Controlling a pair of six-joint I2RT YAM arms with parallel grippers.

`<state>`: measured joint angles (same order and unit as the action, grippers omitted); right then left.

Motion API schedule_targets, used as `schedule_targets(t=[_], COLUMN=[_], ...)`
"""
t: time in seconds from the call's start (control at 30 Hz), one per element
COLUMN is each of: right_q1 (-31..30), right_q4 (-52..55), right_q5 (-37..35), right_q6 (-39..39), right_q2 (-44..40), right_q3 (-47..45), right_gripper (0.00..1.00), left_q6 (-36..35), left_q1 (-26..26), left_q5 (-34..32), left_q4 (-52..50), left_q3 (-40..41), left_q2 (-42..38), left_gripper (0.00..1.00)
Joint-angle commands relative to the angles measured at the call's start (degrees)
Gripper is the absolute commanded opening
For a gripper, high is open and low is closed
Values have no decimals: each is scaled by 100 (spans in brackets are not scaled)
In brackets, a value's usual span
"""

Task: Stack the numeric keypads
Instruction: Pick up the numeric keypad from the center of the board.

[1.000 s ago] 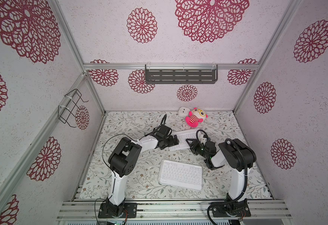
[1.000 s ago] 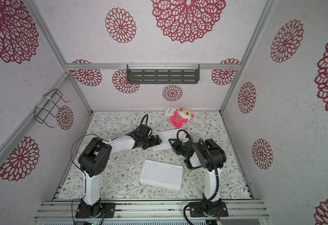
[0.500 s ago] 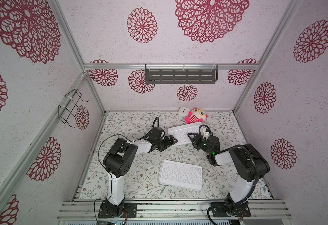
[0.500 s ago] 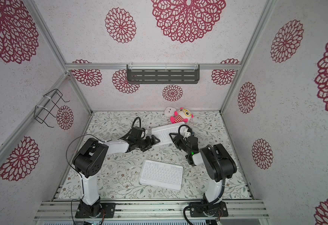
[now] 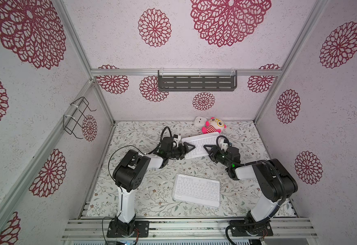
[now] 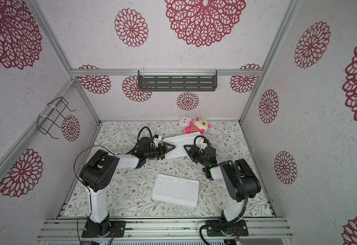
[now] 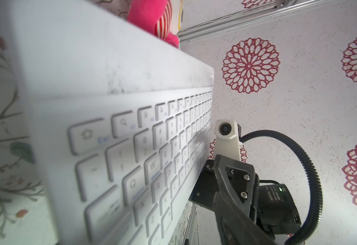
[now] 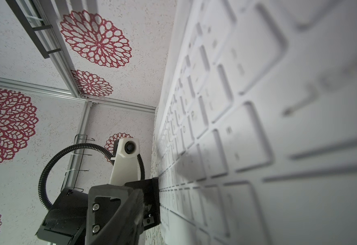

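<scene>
1. Both hands and the keypad between them have risen over the last second, and the right arm has unfolded to follow. The far edge of the held keypad [image 5: 201, 144] now sits right beside the pink plush toy [image 5: 214, 125]; I cannot tell whether they touch.
2. Your right hand [image 5: 207, 148] is clamped on one short edge of that keypad, with a finger lying over the key face. The left wrist view shows the edge running into its jaws.
3. Your left hand [image 5: 191, 147] sits at the opposite short edge, one finger over the keys. I cannot tell whether it has closed enough to grip.
4. Taking both ends probably suits a thin, wide slab. A single grip at one end would let the other end droop or swing.
5. A loose keypad [image 5: 196, 189] lies flat on the bench [image 5: 143, 191], behind both hands toward the arm bases and roughly midway between them. It is well apart from the held one. I cannot tell whether others lie under it.
6. That loose keypad looks like the stacking spot, so you would draw both hands back together, keep the keypad level, and square its edges before letting go.
</scene>
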<state>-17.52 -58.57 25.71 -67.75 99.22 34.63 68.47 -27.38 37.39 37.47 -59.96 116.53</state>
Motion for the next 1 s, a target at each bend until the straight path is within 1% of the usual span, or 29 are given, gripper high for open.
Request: schedule_targets(t=[0.0, 0.17, 0.23, 0.4, 0.47, 0.57, 0.6, 0.67, 0.7, 0.73, 0.77, 0.87, 0.93, 0.97], right_q1=[5, 5, 3, 8, 3, 5, 7, 3, 3, 3, 9, 7, 8, 11], right_q4=[-429, -378, -400, -528, -674, -895, -972, -1128, -1193, -1274, -1347, -1290, -976, -715], right_q5=[69, 77, 66, 68, 74, 92, 94, 111, 115, 125, 127, 92, 13, -47], right_q6=[23, 17, -1, -103, -194, -334, -379, -489, -537, -586, -616, -586, -422, -271], right_q2=[-374, -404, -403, -366, -325, -250, -229, -171, -154, -149, -146, -245, -417, -533], right_q3=[162, 219, 227, 246, 240, 228, 219, 209, 202, 179, 152, 75, 6, -29], right_gripper=[22, 23, 23, 26, 30, 35, 38, 47, 54, 64, 71, 82, 87, 95], left_q6=[272, 292, 281, 321, 376, 451, 477, 560, 594, 642, 696, 885, 1011, 1081], left_q1=[45, 56, 57, 64, 65, 59, 66, 66, 78, 75, 96, 144, 213, 262], left_q5=[230, 324, 365, 396, 375, 375, 377, 366, 359, 357, 348, 348, 360, 368], left_q4=[742, 832, 848, 976, 1063, 1202, 1248, 1373, 1429, 1517, 1588, 1886, 2099, 2200], left_q3=[77, 90, 82, 166, 219, 279, 299, 331, 359, 378, 406, 516, 624, 696], left_q2=[98, 45, 33, -49, -95, -167, -195, -240, -267, -297, -327, -341, -606, -659], left_gripper=[67, 41, 33, 22, 18, 13, 12, 11, 11, 10, 10, 10, 10, 10])
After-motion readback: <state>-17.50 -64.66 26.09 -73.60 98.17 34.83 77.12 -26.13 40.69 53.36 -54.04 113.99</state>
